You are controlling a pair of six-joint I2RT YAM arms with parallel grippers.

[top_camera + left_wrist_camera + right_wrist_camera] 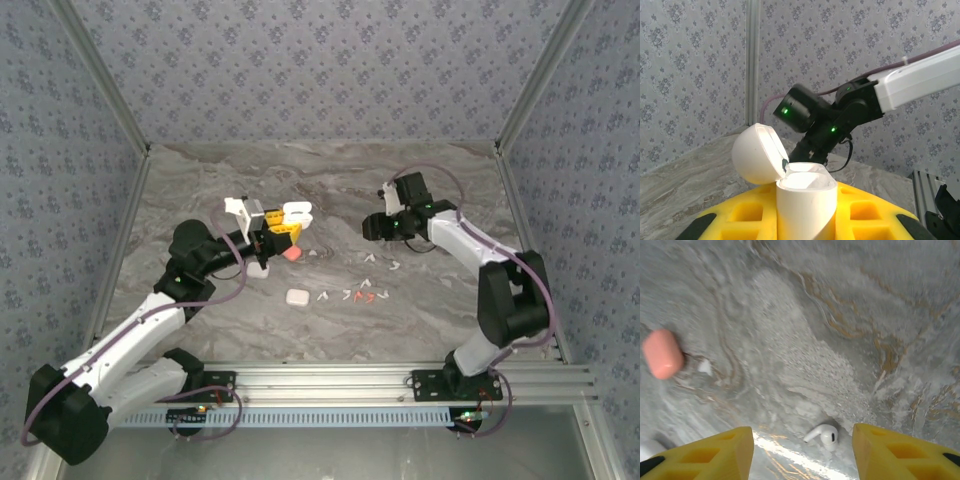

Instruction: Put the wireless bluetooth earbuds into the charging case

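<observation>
My left gripper [278, 232] is shut on a white charging case [805, 200], which stands upright between the yellow fingers [735, 217] with its lid [757, 152] swung open to the left. My right gripper [802, 455] hangs low over the table, its jaws open. A white earbud [822, 434] lies on the marble between the fingertips, touching neither. In the top view the right gripper [370, 228] is right of centre. More earbuds lie scattered in front of it: white ones [393, 264] and a red pair [365, 296].
A pink closed case [291, 253] lies just below the left gripper and shows again as the pink case [662, 353] in the right wrist view. A white closed case [296, 296] rests nearer the front. Patterned walls enclose the marble table [450, 310].
</observation>
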